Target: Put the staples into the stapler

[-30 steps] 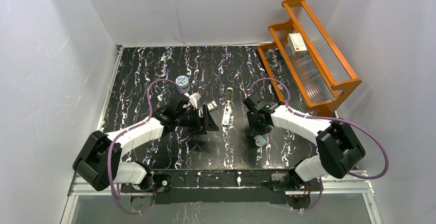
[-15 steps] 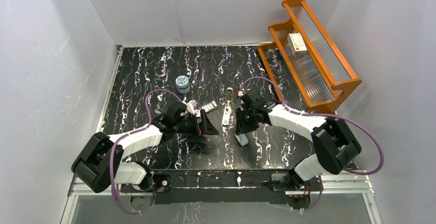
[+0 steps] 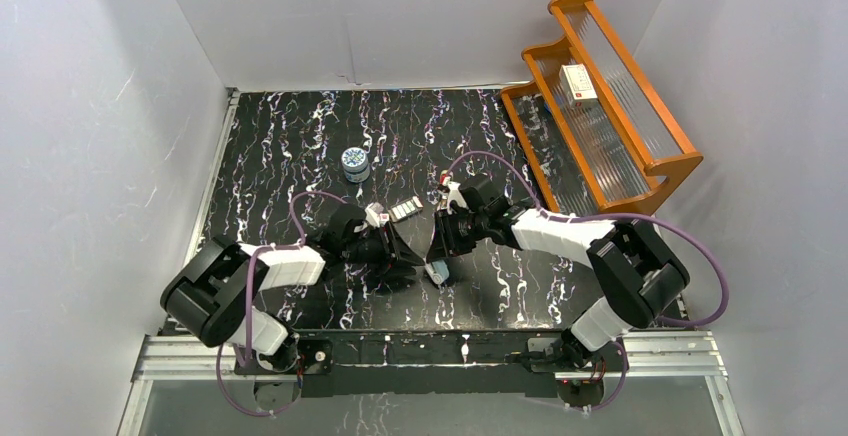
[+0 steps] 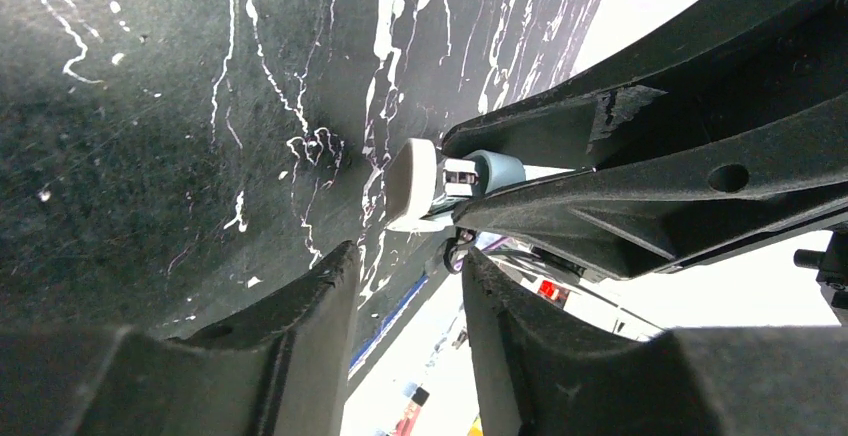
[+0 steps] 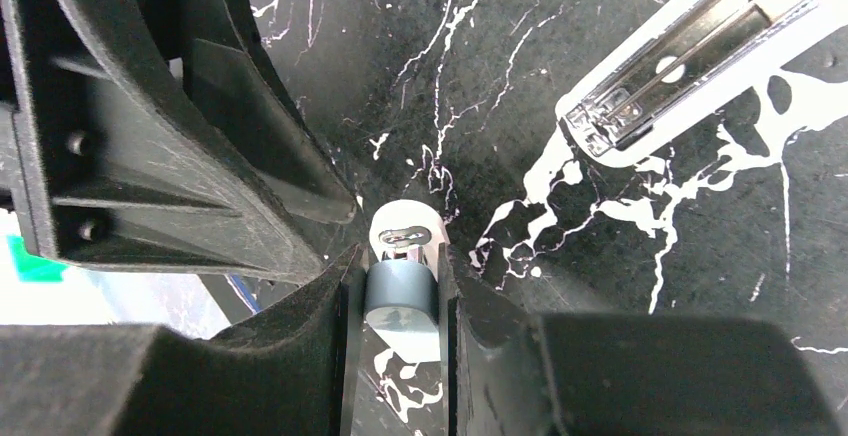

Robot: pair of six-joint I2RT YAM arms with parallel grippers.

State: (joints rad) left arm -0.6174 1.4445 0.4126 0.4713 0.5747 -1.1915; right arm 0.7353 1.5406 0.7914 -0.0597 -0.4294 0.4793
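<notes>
The cream-beige stapler (image 5: 690, 51) lies open on the black mat, its metal rail showing, at the upper right of the right wrist view. In the top view my right arm covers most of it. The small grey tray of staples (image 3: 405, 208) lies on the mat just beyond my left gripper; I cannot make out its sleeve. My right gripper (image 5: 400, 256) is shut on a short light blue stapler (image 5: 400, 301), which also shows in the top view (image 3: 437, 272). My left gripper (image 4: 410, 286) is open and empty, facing the blue stapler (image 4: 475, 171) at close range.
A round blue-and-white tin (image 3: 355, 161) stands at the back left. A wooden rack (image 3: 610, 116) at the back right holds a white box with a red mark (image 3: 577, 82). The two grippers are almost tip to tip at mid-table.
My right gripper has carried the light blue stapler leftward, in front of the cream stapler, up to my left gripper. My left gripper has come down a little and turned.
</notes>
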